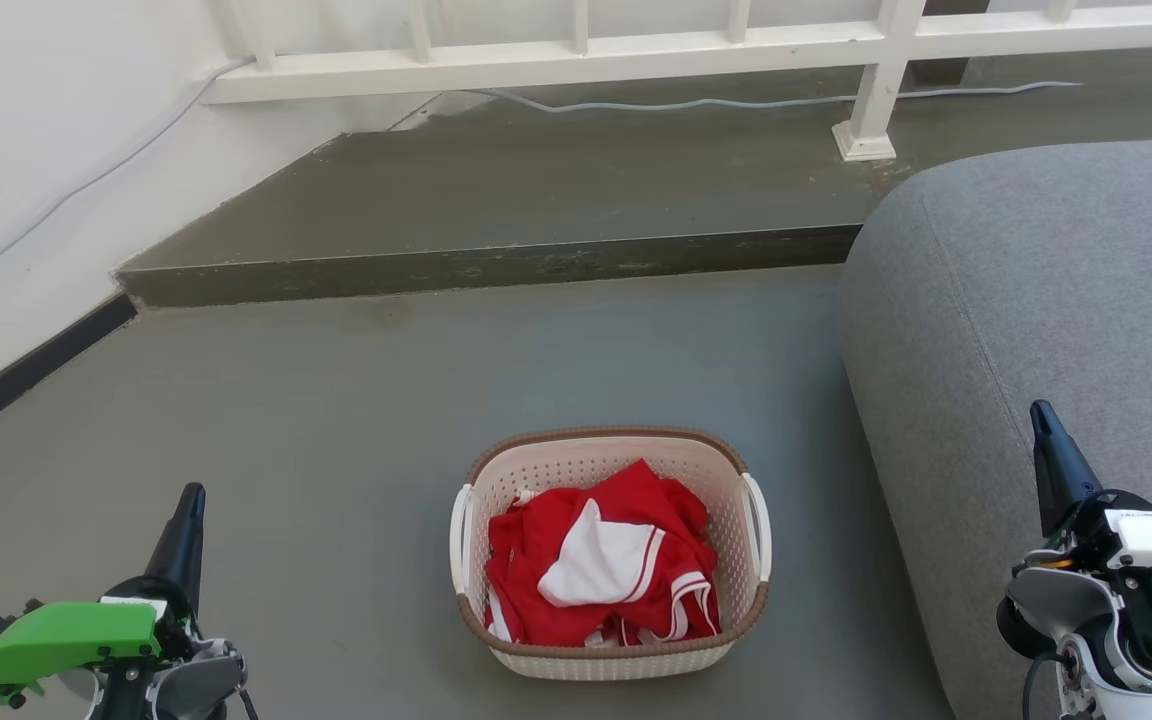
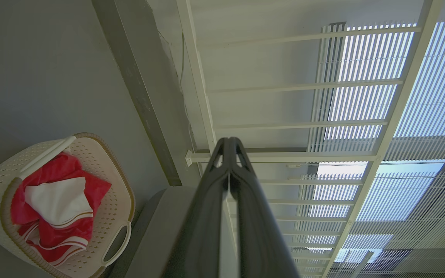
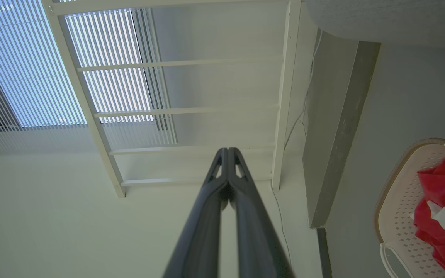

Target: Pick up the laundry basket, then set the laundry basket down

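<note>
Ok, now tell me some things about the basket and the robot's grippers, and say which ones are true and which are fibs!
1. The basket sits on the floor. True.
2. The basket is empty. False: red and white clothes lie in it.
3. The left gripper is holding the basket. False: it is shut on nothing, off to the basket's left and apart from it.
4. The right gripper is shut. True.
5. A grey sofa stands on the basket's right. True.
</note>
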You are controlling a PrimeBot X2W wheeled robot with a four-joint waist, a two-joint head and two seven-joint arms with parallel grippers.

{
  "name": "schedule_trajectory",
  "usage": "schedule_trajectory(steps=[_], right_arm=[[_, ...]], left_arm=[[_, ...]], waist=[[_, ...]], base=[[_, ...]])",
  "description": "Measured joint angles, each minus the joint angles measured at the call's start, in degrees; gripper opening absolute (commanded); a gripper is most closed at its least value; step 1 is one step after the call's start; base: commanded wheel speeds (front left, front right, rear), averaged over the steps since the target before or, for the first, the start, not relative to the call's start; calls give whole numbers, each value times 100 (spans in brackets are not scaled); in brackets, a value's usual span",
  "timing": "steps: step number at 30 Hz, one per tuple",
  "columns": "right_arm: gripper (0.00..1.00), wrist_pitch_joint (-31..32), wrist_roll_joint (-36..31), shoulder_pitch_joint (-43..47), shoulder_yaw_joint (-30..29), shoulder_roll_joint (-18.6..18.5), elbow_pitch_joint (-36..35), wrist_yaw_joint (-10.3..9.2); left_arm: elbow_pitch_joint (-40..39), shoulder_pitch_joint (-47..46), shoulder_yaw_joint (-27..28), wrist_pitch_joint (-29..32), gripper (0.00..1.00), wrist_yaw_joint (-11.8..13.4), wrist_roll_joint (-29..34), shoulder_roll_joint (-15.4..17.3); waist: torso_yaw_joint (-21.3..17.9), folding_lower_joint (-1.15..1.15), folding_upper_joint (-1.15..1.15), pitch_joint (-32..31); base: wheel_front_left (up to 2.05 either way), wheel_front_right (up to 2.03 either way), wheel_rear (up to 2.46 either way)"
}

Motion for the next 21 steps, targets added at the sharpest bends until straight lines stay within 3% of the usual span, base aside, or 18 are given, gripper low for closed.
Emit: schedule_trajectory(steps=[21], right_arm=[[0, 0, 0, 0, 0, 0, 0, 0]], left_arm=[[0, 0, 0, 0, 0, 0, 0, 0]], waist=[[0, 0, 0, 0]], base=[[0, 0, 0]])
